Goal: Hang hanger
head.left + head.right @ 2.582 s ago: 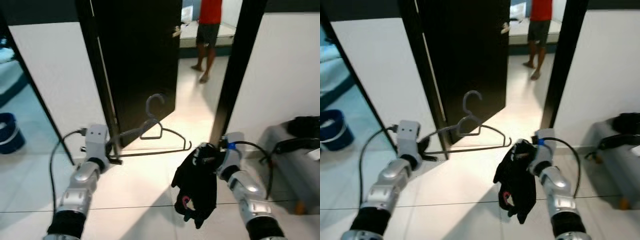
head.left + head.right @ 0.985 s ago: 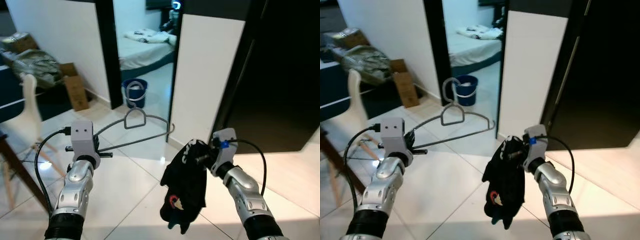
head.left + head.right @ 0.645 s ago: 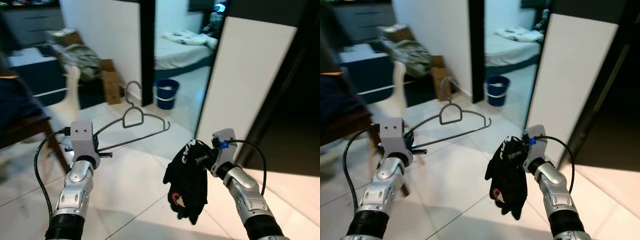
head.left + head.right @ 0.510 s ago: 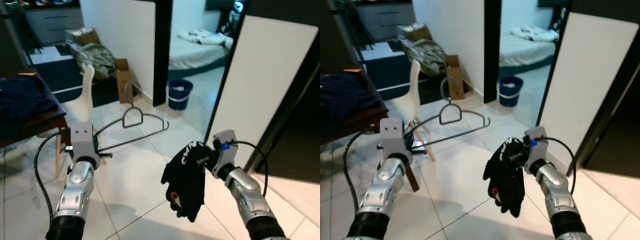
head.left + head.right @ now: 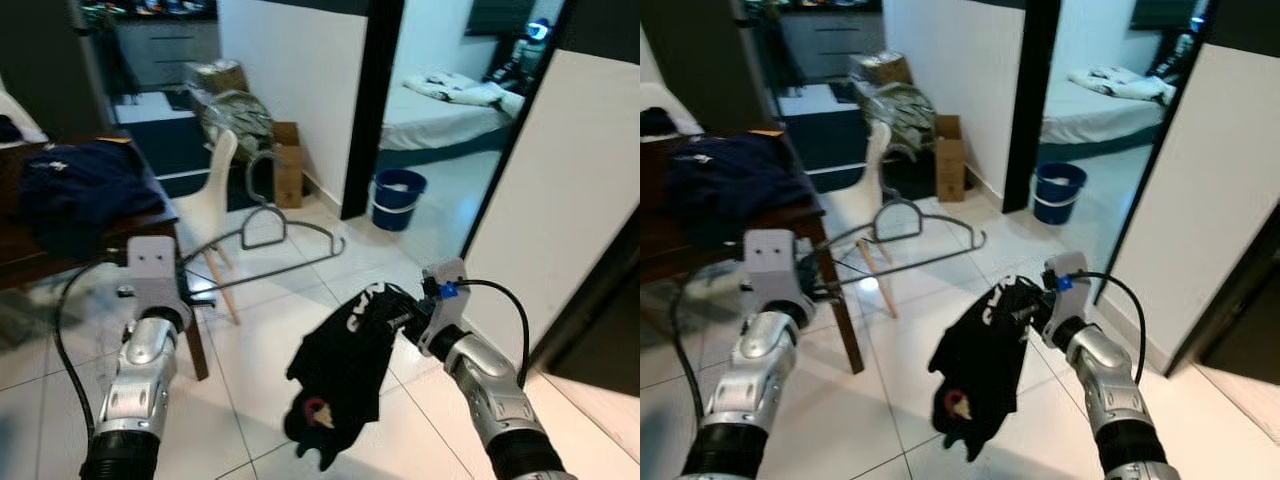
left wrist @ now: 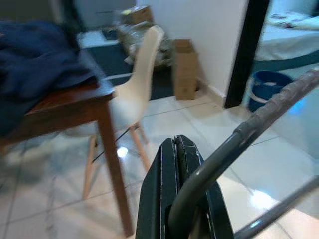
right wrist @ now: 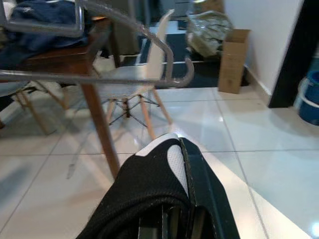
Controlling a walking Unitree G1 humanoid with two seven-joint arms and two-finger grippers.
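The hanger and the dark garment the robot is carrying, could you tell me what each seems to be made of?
Hanger: thin grey metal wire by its look, with a dull sheen and a bent hook. Dark garment: soft black fabric, draping limp in folds, with a small red and white print; the fibre cannot be told.

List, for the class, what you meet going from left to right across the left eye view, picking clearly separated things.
Dark blue clothes on the table → left gripper → cardboard box → blue bucket → right gripper holding the black garment.
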